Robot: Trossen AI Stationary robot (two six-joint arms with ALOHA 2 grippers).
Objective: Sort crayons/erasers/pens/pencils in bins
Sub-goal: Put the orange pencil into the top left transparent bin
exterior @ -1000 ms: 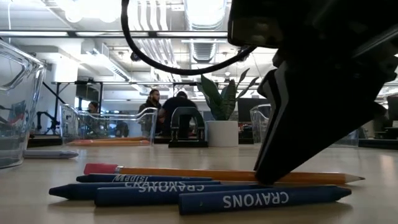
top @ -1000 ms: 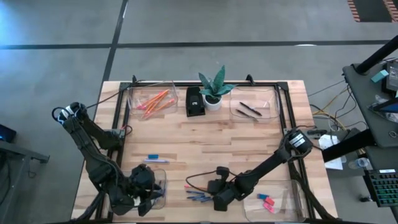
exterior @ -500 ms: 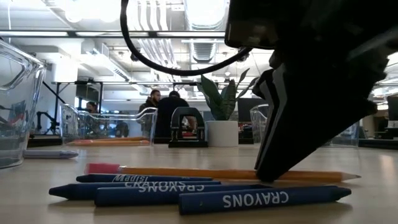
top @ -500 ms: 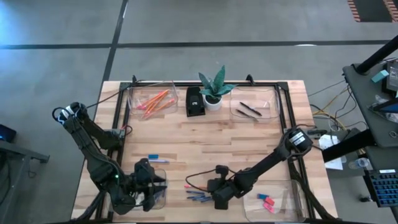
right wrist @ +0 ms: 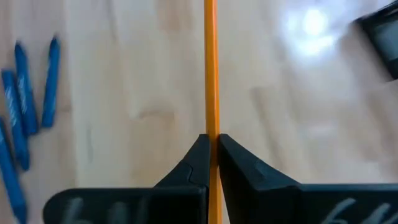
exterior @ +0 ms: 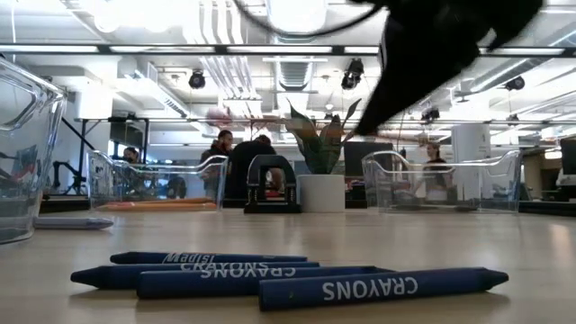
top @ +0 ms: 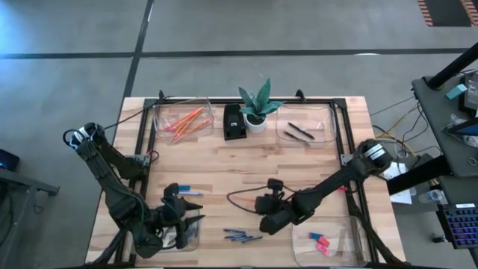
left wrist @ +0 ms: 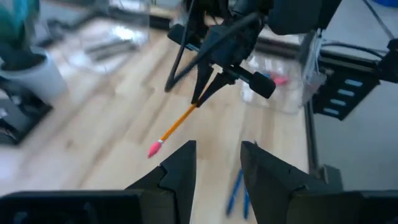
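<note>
Pinching one orange pencil [right wrist: 210, 74] between pressed-together fingers, the right hand [top: 267, 222] is hanging above the middle of the table [top: 299, 161], with the pencil lifted clear of the wood. In the left wrist view that pencil [left wrist: 177, 126] is slanting down from the fingertips, its pink eraser tip at the low end. The blue crayons [top: 242, 237] are lying in a loose cluster on the table near its front edge, just left of the right hand; in the low view they are lying side by side with their printed labels showing [exterior: 297, 279].

The left hand [top: 179, 221] is waiting at the front left corner, over the clear bin [top: 192, 233] there, its fingers [left wrist: 180, 168] standing spread with nothing between them. A blue-and-white pen [top: 190, 191] is lying on the table just behind that bin.

The back left bin [top: 181, 119] is holding more orange pencils, the back right bin [top: 306, 127] is holding dark pens [top: 299, 133], and the front right bin [top: 327, 240] is holding pink erasers [top: 320, 240]. A potted plant [top: 256, 108] and a small black box [top: 234, 122] are sitting between the two back bins. People are standing in the room beyond the table.
</note>
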